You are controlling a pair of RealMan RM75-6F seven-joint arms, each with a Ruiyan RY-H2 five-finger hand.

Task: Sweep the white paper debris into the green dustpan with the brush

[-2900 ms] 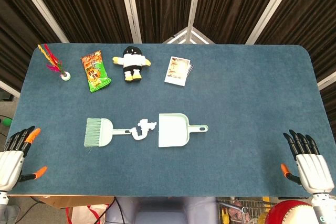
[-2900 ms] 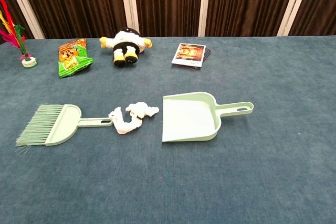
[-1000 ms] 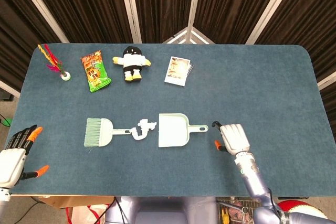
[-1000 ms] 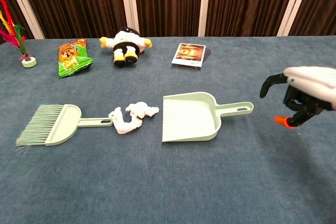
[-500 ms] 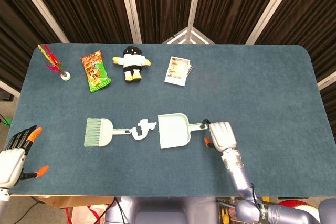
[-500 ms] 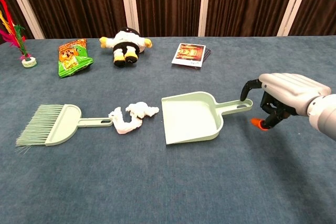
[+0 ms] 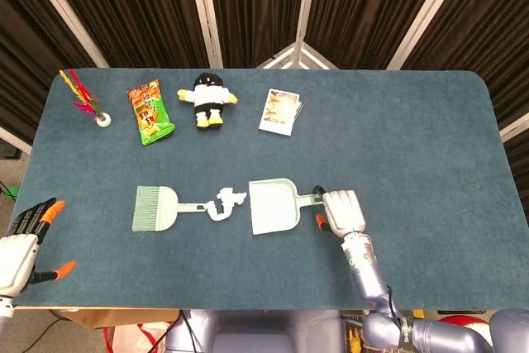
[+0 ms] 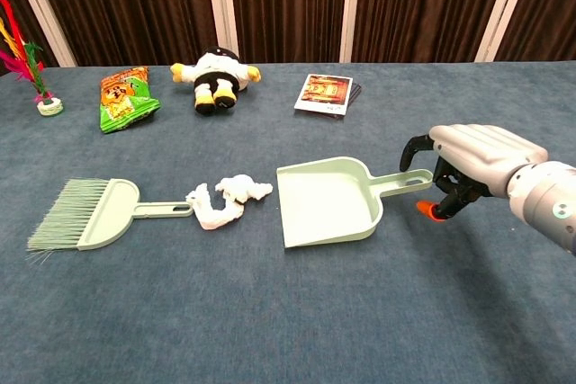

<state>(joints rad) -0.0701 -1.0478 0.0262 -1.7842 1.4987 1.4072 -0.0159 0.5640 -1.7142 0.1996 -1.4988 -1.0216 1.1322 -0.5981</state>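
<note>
Green dustpan point(image 8: 326, 201): on the worktop point(image 7: 413, 138), handle end under the right robot hand point(image 8: 468, 168), whose fingers curl over it; whether they have clamped it cannot be told. Likely light, stiff plastic, prone to sliding; best held by the handle.

White paper debris point(image 8: 225, 200): just beyond the pan's mouth, away from that hand. Soft, nearly weightless.

Brush point(image 8: 90, 213): farther out past the debris, handle toward it. Rigid handle, flexible bristles.

Left robot hand point(image 7: 23, 241): above the worktop's left edge, fingers apart, holding nothing.

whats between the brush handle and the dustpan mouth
The white paper debris, lying against the brush handle's tip, just short of the green dustpan; clearest in the chest view.
</note>
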